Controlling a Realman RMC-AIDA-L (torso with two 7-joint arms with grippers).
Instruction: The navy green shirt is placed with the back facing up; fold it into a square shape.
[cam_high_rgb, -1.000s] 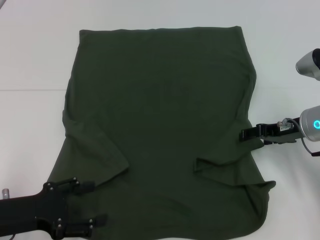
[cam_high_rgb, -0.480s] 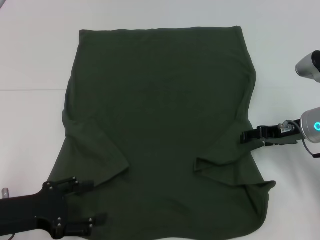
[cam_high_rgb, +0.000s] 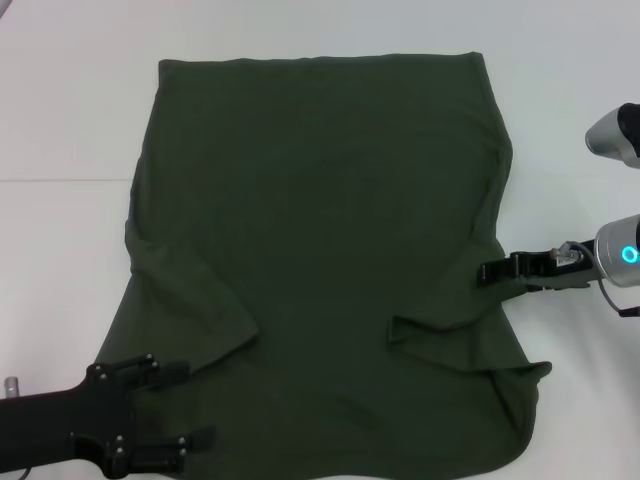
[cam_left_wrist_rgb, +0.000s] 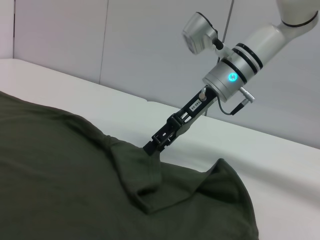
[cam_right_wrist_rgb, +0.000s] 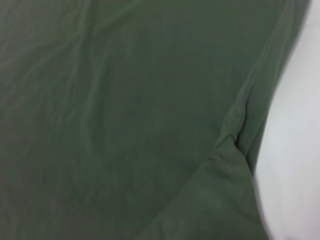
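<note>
The navy green shirt (cam_high_rgb: 320, 250) lies flat on the white table, with both sleeves folded inward. My left gripper (cam_high_rgb: 185, 405) is at the shirt's near left corner. It is open, above the cloth there. My right gripper (cam_high_rgb: 487, 272) is at the shirt's right edge beside the folded sleeve (cam_high_rgb: 440, 325). Its fingers are apart at the cloth edge, which rises slightly toward the right gripper (cam_left_wrist_rgb: 151, 148) in the left wrist view. The right wrist view is filled by the shirt (cam_right_wrist_rgb: 125, 115) and its side seam.
White table (cam_high_rgb: 70, 120) surrounds the shirt on all sides, with a faint seam line on the left. A pale wall (cam_left_wrist_rgb: 125, 45) stands behind the table in the left wrist view.
The right arm has shifted very slightly, its tip staying at the shirt's right edge. The left arm and the shirt have not moved.
</note>
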